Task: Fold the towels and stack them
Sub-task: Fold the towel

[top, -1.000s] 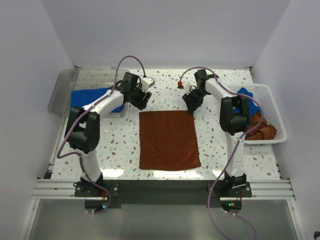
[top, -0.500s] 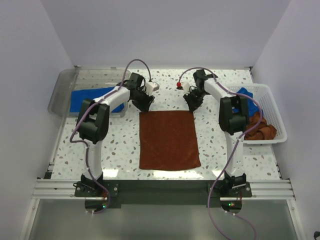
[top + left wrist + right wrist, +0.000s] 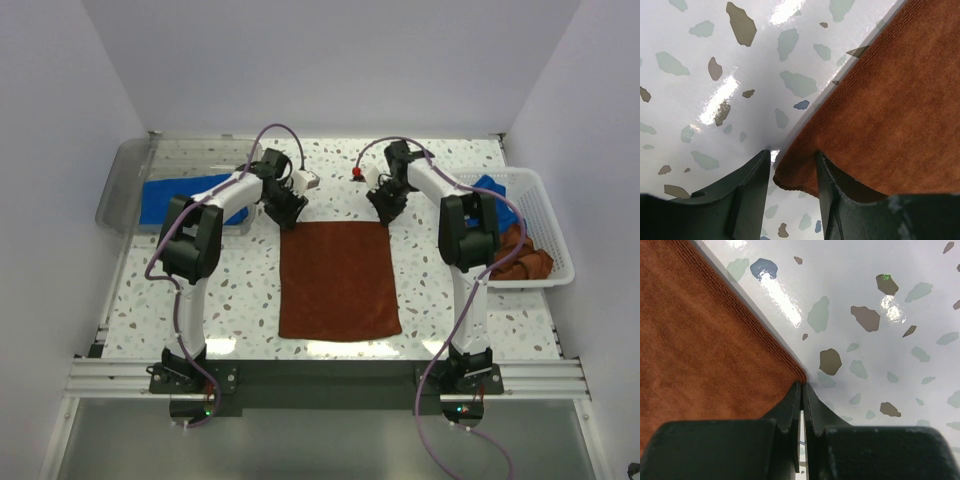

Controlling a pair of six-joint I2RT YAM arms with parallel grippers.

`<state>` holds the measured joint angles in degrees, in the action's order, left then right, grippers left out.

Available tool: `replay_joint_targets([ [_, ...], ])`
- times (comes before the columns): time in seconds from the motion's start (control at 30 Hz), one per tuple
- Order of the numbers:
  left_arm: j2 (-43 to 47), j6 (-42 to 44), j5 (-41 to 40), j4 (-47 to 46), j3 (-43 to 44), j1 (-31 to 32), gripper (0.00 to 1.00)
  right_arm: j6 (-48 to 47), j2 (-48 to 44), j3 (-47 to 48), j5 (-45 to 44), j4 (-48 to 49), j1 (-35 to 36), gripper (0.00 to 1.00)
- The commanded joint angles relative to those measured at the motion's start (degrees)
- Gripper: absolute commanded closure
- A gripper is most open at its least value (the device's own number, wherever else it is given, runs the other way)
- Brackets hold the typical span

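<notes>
Lying flat in the middle of the speckled table point(image 3: 240, 290), a rust-brown towel point(image 3: 338, 280) has an arm at each far corner. The left gripper point(image 3: 792, 156) stands with jaws apart, straddling the far left corner. The right gripper point(image 3: 802, 390) has its jaws pressed together at the far right corner; I cannot tell whether cloth is caught between them.

Lighting, my feeds: bright, even, overhead; I log white glare streaks on table point(image 3: 720, 97); soft shadows; near fingers point(image 3: 790, 415) slightly blurred
</notes>
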<state>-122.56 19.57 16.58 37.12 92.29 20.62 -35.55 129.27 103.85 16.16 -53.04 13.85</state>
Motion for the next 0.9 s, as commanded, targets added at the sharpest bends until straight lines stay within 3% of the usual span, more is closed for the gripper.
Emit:
replay_joint_targets([
  [0.0, 0.74, 1.78, -0.32, 3.13, 0.26, -0.50, 0.53, -1.01, 1.25, -2.69, -7.37, -1.11, -0.66, 1.00],
  [0.3, -2.06, 2.05, -2.34, 5.59, 1.14, -0.58, 0.62, -0.49, 0.54, -3.57, -8.43, 0.12, -0.66, 1.00],
  [0.53, -3.73, 1.87, -2.70, 6.56, 0.96, -0.85, 0.63, 0.04, 0.81, -2.96, -8.96, 1.09, -0.57, 1.00],
  [0.67, -5.49, 2.05, -0.76, 7.61, 2.98, -0.85, 0.76, 0.39, 0.45, -2.61, -8.96, 1.71, -0.49, 1.00],
  [0.8, -6.37, 2.40, -0.67, 8.05, 4.56, -0.93, 1.00, 0.57, -0.77, -2.95, -9.83, 2.50, -0.40, 1.00],
  [0.87, -5.85, 2.40, 0.29, 8.40, 5.88, -0.93, 1.00, 1.53, -2.09, -3.30, -10.53, 4.07, -0.40, 1.00],
])
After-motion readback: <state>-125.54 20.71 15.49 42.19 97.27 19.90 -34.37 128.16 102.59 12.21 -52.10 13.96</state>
